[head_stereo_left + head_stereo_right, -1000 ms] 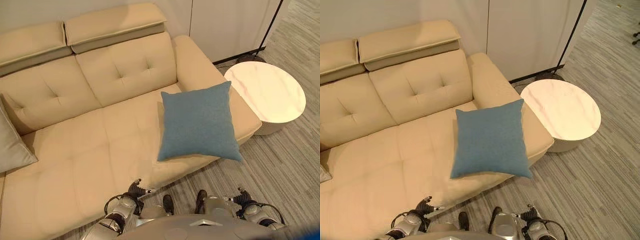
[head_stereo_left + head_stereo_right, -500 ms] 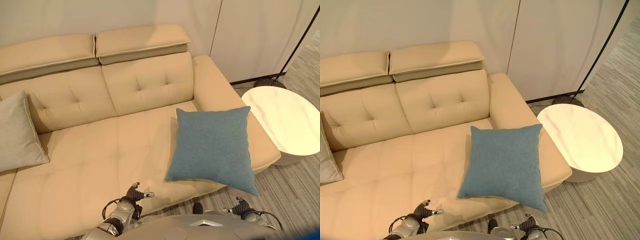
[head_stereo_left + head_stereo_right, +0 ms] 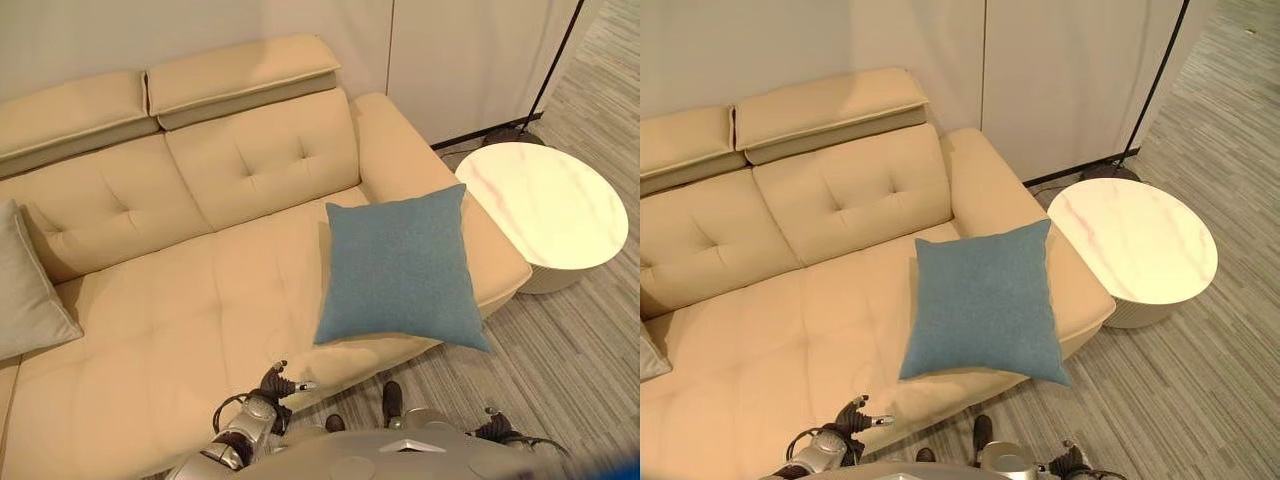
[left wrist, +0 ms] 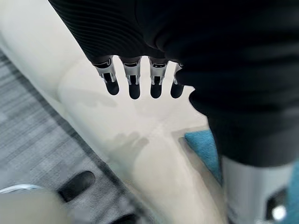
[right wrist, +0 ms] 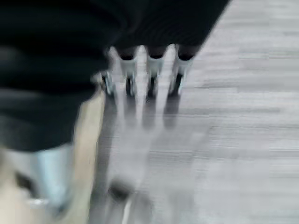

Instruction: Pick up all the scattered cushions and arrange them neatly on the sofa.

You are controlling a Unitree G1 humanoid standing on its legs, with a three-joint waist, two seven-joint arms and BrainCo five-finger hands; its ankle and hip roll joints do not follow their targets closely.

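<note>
A blue cushion (image 3: 400,268) lies on the right end of the beige sofa (image 3: 180,300), leaning against the armrest. Its lower right corner hangs past the seat's front edge. A grey cushion (image 3: 25,285) rests against the backrest at the sofa's far left. My left hand (image 3: 272,386) hangs low by the seat's front edge, left of the blue cushion and apart from it. Its fingers (image 4: 134,84) are straight and hold nothing. My right hand (image 3: 495,430) hangs low over the floor, below the blue cushion's overhanging corner, with straight, empty fingers (image 5: 152,74).
A round white marble-topped side table (image 3: 545,205) stands close to the sofa's right armrest. Behind it a thin black lamp pole (image 3: 555,50) rises from a dark base. White wall panels stand behind. Grey striped carpet (image 3: 570,370) lies in front of the sofa and table.
The whole picture has shifted, so the camera moved. Both cushions lie where they were, and both hands still hang low and empty.
</note>
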